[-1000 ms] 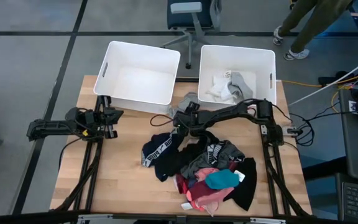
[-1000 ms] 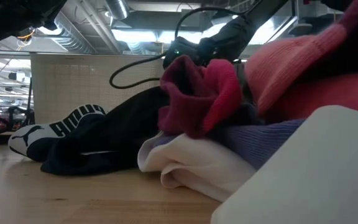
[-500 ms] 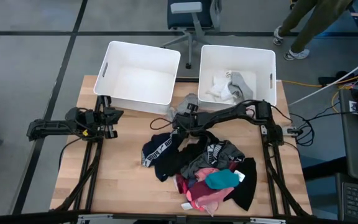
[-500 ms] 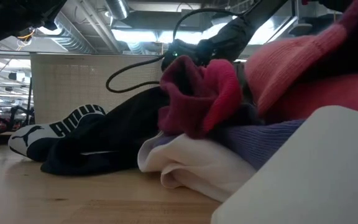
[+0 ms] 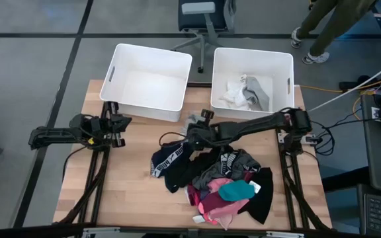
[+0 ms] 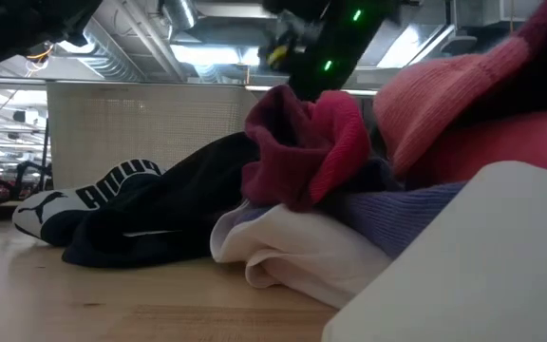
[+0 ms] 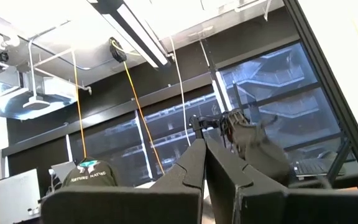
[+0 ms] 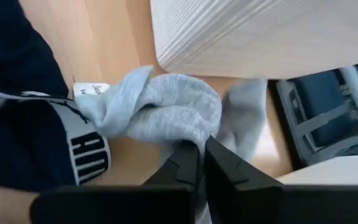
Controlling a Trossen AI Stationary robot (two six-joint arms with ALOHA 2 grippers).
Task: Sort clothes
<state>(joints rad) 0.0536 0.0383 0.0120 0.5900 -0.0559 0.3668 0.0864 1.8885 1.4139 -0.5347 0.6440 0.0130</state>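
Observation:
A pile of clothes (image 5: pixel 220 180) in black, grey, pink, red and teal lies on the wooden table (image 5: pixel 127 192), near its front edge. A black piece with a white lettered band (image 5: pixel 166 160) rests flat at the pile's left side. My right gripper (image 5: pixel 192 129) is out over the table's middle, in front of the gap between the two bins. It is shut on a grey garment (image 5: pixel 192 121). My left gripper (image 5: pixel 119 123) is shut on nothing, resting at the table's left. My right gripper (image 8: pixel 202 144) pinches a bunched fold of the grey garment (image 8: pixel 184 124) between its two fingers. The cloth is gathered in a wad just ahead of the fingertips, several layers thick, over the bare table. I cannot tell whether its trailing end (image 8: pixel 246 118) still touches the wood.
Two white bins stand at the table's far edge. The left bin (image 5: pixel 149 61) shows only its bare floor. The right bin (image 5: pixel 222 66) holds white and grey clothes (image 5: pixel 245 92). An office chair (image 5: pixel 204 16) and a person's legs (image 5: pixel 323 26) are beyond the table.
My right gripper has shut on the grey garment that lay between the bins. It has then risen and drawn back a little toward the near edge. The garment has been pulled out of the gap and bunched up at the fingers.

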